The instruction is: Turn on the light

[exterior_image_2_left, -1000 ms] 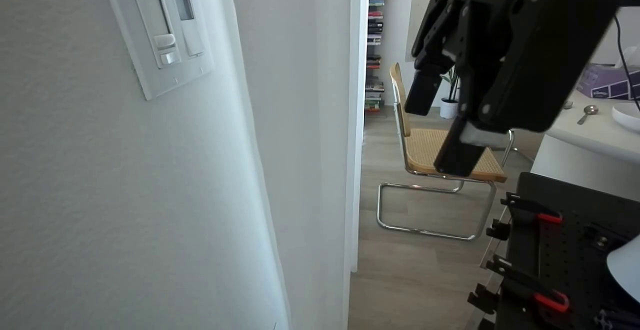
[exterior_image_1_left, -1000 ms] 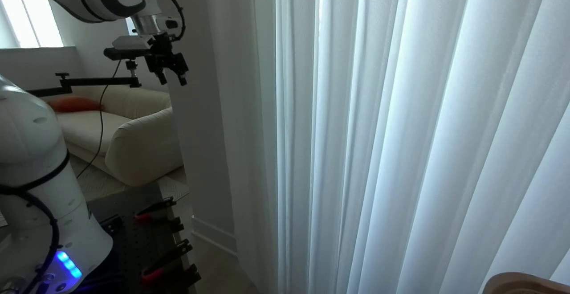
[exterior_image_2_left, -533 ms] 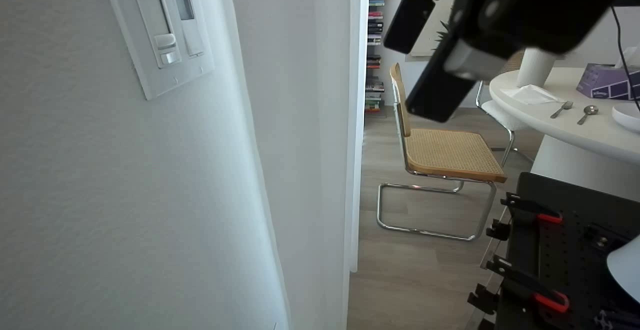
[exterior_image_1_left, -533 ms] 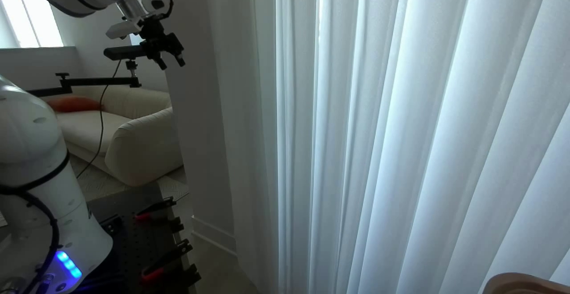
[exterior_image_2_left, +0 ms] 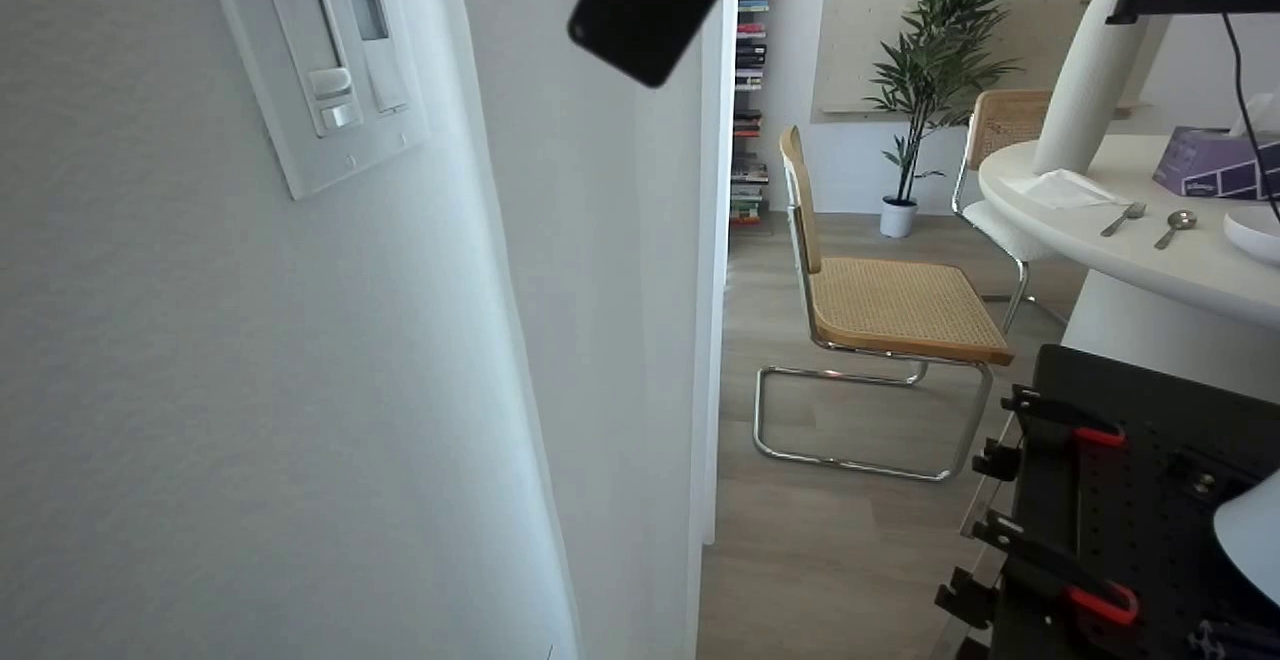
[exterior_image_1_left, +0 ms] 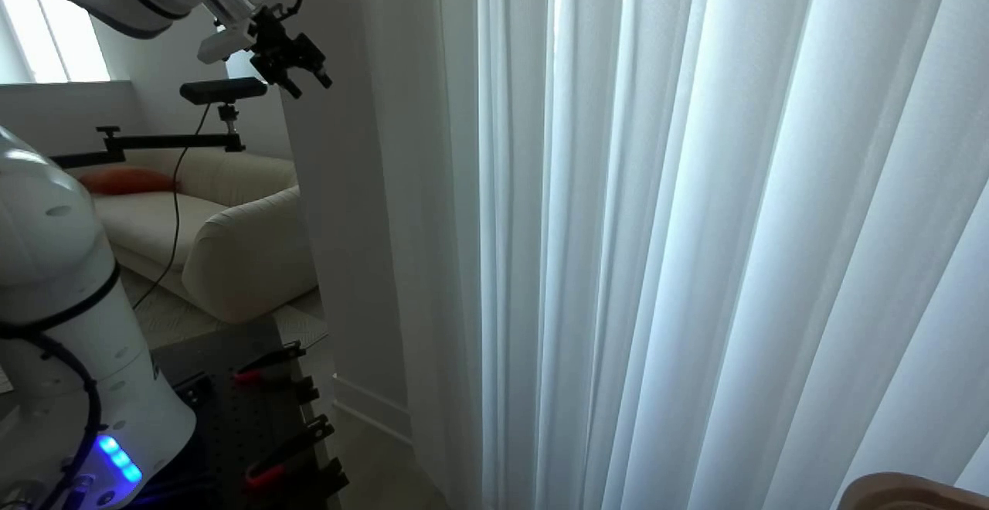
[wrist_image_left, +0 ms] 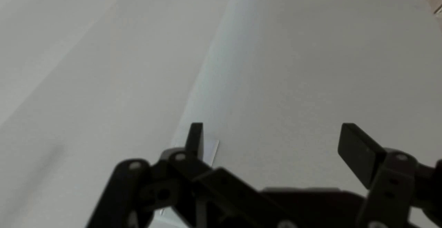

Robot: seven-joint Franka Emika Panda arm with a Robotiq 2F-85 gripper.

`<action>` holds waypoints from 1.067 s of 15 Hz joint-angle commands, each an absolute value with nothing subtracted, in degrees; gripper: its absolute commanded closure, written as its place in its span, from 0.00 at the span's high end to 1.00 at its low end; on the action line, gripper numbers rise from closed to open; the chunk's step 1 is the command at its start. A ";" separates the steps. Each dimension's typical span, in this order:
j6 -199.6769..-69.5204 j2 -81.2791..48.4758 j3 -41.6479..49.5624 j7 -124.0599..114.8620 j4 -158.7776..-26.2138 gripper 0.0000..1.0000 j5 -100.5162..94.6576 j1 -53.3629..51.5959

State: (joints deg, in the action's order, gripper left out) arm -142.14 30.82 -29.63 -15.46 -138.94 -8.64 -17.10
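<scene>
A white switch plate [exterior_image_2_left: 318, 162] is fixed to the wall in an exterior view. It holds a slider switch [exterior_image_2_left: 329, 82] with its knob low in the slot, and a second switch [exterior_image_2_left: 384, 70] beside it. My gripper [exterior_image_1_left: 311, 86] is open and empty, raised and pointing down toward the wall. In an exterior view only one black fingertip [exterior_image_2_left: 652, 10] shows, at the top edge, right of the plate and apart from it. In the wrist view the gripper [wrist_image_left: 271, 134] has its fingers wide apart. The plate's corner [wrist_image_left: 210, 149] shows there, mostly hidden behind the left finger.
A white curtain [exterior_image_1_left: 657, 224] hangs beside the wall [exterior_image_1_left: 340, 224]. A camera on a bracket [exterior_image_1_left: 222, 91] stands just below the gripper. A black base table with clamps [exterior_image_2_left: 1150, 480], a chair [exterior_image_2_left: 900, 305] and a round table [exterior_image_2_left: 1140, 260] stand at the right in an exterior view.
The gripper has risen and tilted outward toward the wall. In an exterior view it has moved up and left, nearer the switch plate, and mostly out of the frame. The switches look unchanged.
</scene>
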 commanded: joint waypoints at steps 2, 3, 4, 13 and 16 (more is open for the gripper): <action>-147.40 25.01 -32.23 -18.76 -135.13 0.75 -14.64 -11.58; -148.10 23.87 -32.73 -19.20 -134.46 0.74 -15.58 -10.57; -148.57 22.56 -33.23 -19.87 -133.58 0.65 -16.67 -9.63; -150.29 12.79 -33.26 -23.97 -127.70 0.01 -21.90 -7.01; -151.79 11.24 -32.02 -26.34 -127.44 0.00 -23.54 -6.87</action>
